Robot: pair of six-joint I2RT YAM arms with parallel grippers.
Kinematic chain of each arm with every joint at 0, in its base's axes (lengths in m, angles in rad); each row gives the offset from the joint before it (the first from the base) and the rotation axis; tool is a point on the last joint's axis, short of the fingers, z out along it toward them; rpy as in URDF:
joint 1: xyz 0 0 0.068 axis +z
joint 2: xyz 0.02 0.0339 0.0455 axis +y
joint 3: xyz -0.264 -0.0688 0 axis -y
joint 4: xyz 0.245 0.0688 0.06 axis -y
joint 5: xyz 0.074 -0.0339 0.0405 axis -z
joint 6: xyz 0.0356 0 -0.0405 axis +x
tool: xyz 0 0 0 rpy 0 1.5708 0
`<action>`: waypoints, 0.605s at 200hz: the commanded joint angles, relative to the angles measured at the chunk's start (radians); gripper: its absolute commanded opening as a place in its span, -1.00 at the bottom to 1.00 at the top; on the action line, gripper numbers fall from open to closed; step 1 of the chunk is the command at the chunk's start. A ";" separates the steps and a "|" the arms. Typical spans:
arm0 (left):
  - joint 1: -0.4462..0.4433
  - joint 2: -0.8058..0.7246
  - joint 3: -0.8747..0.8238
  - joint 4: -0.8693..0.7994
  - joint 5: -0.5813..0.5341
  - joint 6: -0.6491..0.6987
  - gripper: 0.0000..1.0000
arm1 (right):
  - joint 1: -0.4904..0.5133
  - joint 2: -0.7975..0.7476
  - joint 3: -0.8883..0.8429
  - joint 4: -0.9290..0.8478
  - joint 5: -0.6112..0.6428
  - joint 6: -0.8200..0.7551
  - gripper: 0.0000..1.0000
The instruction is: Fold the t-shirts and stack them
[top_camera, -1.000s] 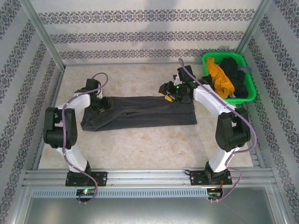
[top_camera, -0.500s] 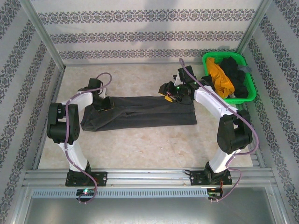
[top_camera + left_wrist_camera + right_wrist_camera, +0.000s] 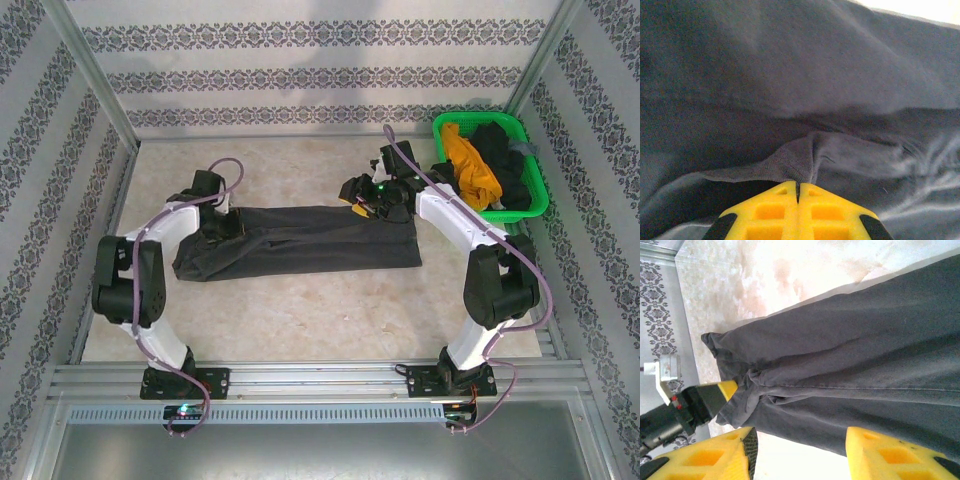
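A large charcoal-grey t-shirt (image 3: 300, 242) lies folded into a long band across the middle of the table. My left gripper (image 3: 230, 225) is down on its left part. In the left wrist view the yellow fingers (image 3: 775, 210) are closed together, and the left gripper (image 3: 798, 184) pinches a raised fold of the charcoal cloth (image 3: 795, 160). My right gripper (image 3: 357, 203) hovers at the shirt's back edge, right of its middle. It stands open (image 3: 797, 452) above the shirt (image 3: 850, 365), holding nothing. A mustard-yellow shirt (image 3: 470, 165) and a black shirt (image 3: 505, 165) lie in the basket.
The bright green mesh basket (image 3: 535, 190) stands at the back right corner, just right of my right arm. Patterned walls and metal posts close in the table (image 3: 300, 310) on three sides. Bare tabletop lies in front of the shirt. My left gripper (image 3: 705, 397) appears in the right wrist view.
My left arm has shifted its elbow and carried its gripper slightly to the right on the shirt's left part. The right arm and the shirt's outline look the same.
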 commanded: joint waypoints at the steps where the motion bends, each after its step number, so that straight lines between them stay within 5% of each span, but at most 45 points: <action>1: -0.042 -0.081 -0.042 -0.060 -0.035 -0.079 -1.00 | 0.003 -0.018 0.018 0.005 -0.009 0.011 0.02; 121: -0.266 -0.282 -0.214 -0.088 -0.186 -0.560 -1.00 | -0.012 -0.076 -0.067 0.018 -0.046 0.001 0.02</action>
